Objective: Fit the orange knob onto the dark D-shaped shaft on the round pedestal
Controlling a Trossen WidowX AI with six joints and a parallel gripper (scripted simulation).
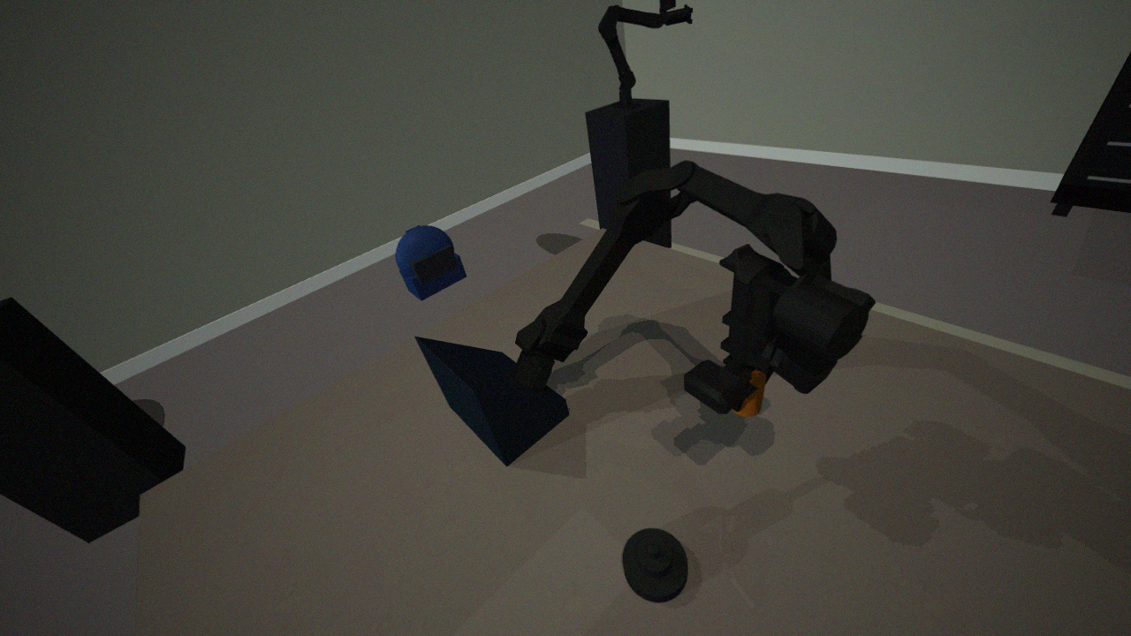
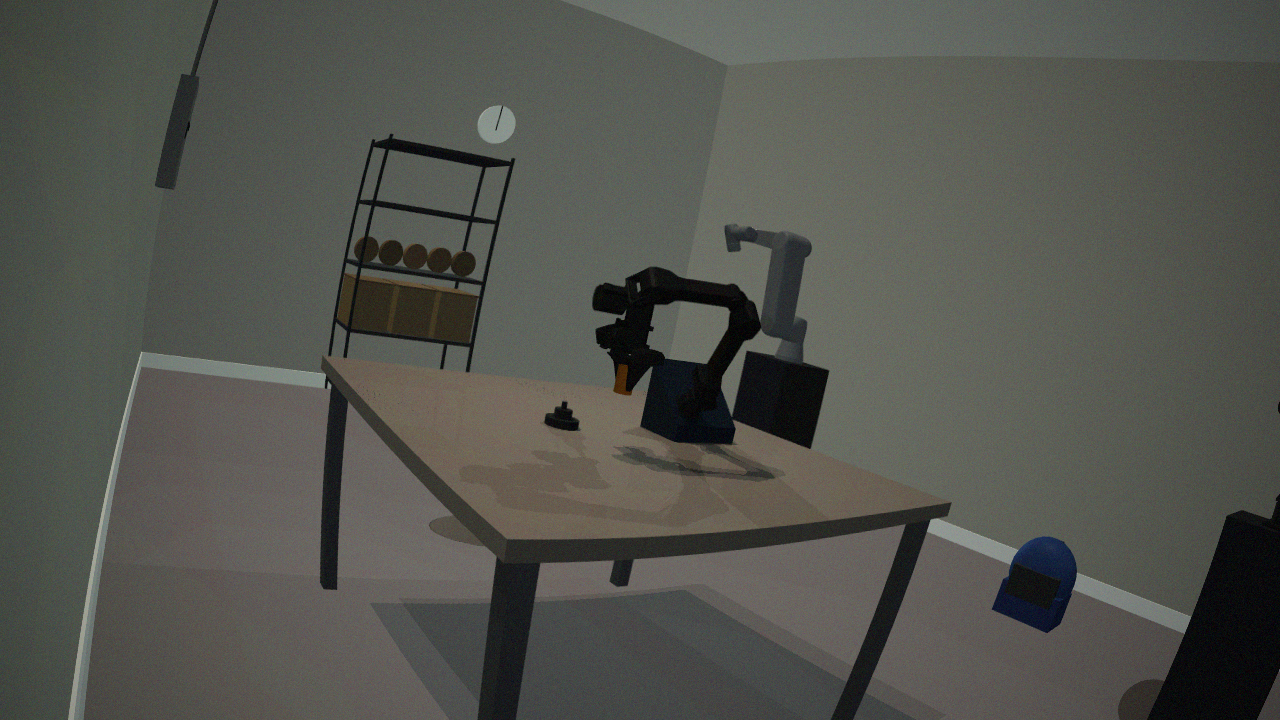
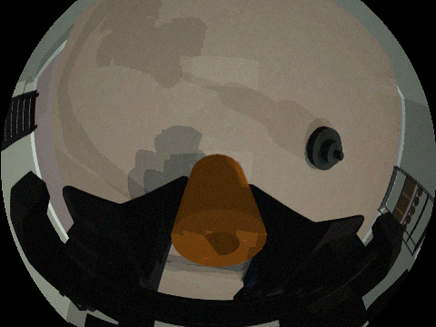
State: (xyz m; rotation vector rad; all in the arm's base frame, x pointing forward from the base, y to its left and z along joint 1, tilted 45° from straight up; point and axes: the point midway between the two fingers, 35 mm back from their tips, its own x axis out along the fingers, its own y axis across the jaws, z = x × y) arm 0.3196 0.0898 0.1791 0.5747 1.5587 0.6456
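Note:
The orange knob (image 1: 750,401) (image 2: 622,380) (image 3: 217,200) is held off the table, roughly upright. My gripper (image 1: 744,392) (image 2: 626,370) (image 3: 217,187) is shut on it, one finger on each side. In the wrist view the knob's near end shows a darker patch; whether this is the hole or shadow I cannot tell. The dark round pedestal (image 1: 641,582) (image 2: 561,424) (image 3: 315,153) stands on the table, apart from the knob, at the right in the wrist view. Its short shaft (image 1: 655,553) (image 2: 564,405) (image 3: 339,155) is bare. The shaft's flat side cannot be made out.
The wooden table (image 1: 379,537) (image 2: 429,420) bears a dark blue block (image 1: 494,411) (image 2: 671,416) under my arm's base. A blue helmet-like object (image 1: 427,261) (image 2: 1042,582), a shelf (image 2: 420,212) and other arms on tall stands are beyond the table.

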